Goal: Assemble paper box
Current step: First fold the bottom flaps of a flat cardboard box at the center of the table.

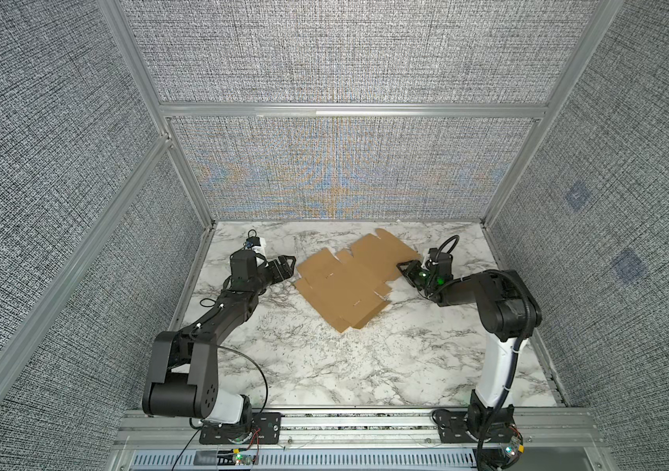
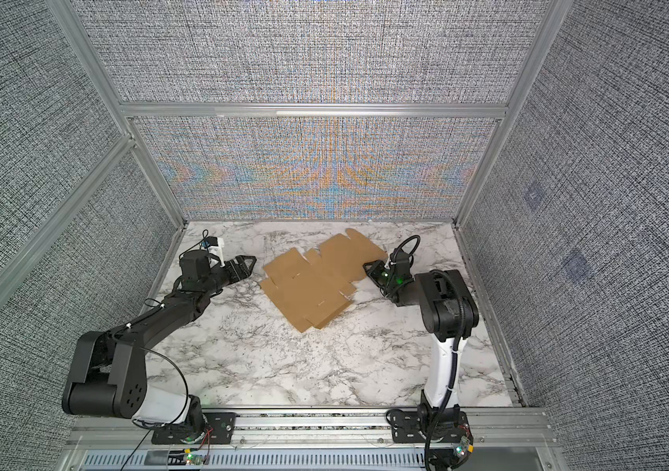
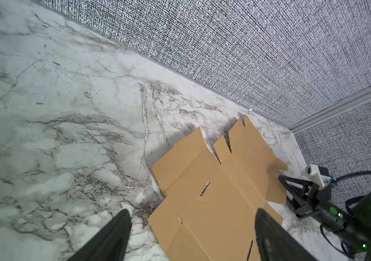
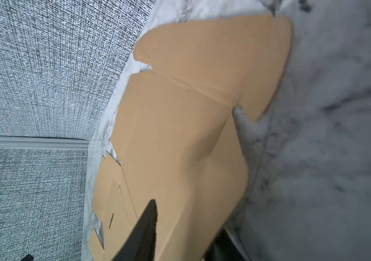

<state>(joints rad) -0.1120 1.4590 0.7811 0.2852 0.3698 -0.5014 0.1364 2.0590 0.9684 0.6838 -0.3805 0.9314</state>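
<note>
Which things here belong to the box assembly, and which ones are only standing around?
For the job:
- paper box, a flat unfolded sheet
- left gripper, open beside it
- right gripper, at its edge

Not for the job:
- marble table
- grey fabric walls

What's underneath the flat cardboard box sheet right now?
Only the marble table shows around the paper box; nothing pokes out from beneath. The right gripper's fingers straddle one edge, one apparently underneath. Whatever the sheet's middle covers cannot be seen.

Your paper box (image 1: pixel 345 285) lies on the table (image 1: pixel 324 367), toward the back — left gripper (image 1: pixel 292 267) just beside it, right gripper (image 1: pixel 402 271) straddling its right edge.
</note>
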